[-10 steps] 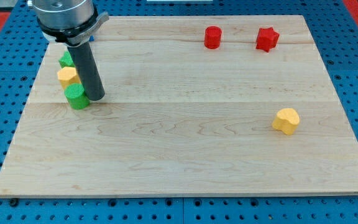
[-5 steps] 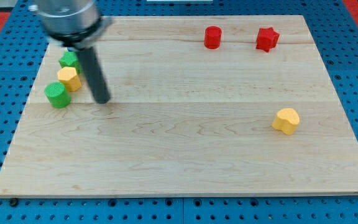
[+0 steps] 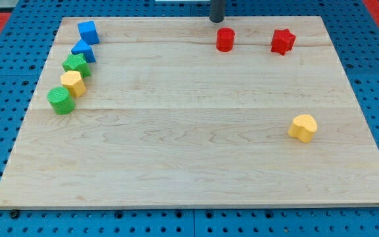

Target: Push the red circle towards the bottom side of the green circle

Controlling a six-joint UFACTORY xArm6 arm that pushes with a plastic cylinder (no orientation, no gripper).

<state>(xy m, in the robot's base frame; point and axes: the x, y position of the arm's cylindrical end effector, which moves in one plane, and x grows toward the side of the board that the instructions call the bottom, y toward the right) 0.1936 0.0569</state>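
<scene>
Contact is not yet made: my tip [image 3: 216, 20] is seen at the view's top edge of the wooden board [image 3: 189, 164], and the red circle [image 3: 225, 39] stands just below it and slightly to its right, near but apart. No jaws exist on this rod, so nothing is grasped or released; only pushing is possible. The green circle [image 3: 60, 101] is found far to the left of my tip and lower, well apart from the red circle. The red circle is judged to be light, stiff and easy to slide on the smooth wood; it can roll off the rod sideways if it is pushed off-centre, so it should be touched on its right side, on the face opposite to the green circle. Counted are two red blocks, the circle and a red star [image 3: 283, 41] to the right of my tip; two green blocks, the circle and another green block [image 3: 76, 64]; two blue blocks [image 3: 87, 31] and two yellow blocks [image 3: 303, 127].
</scene>
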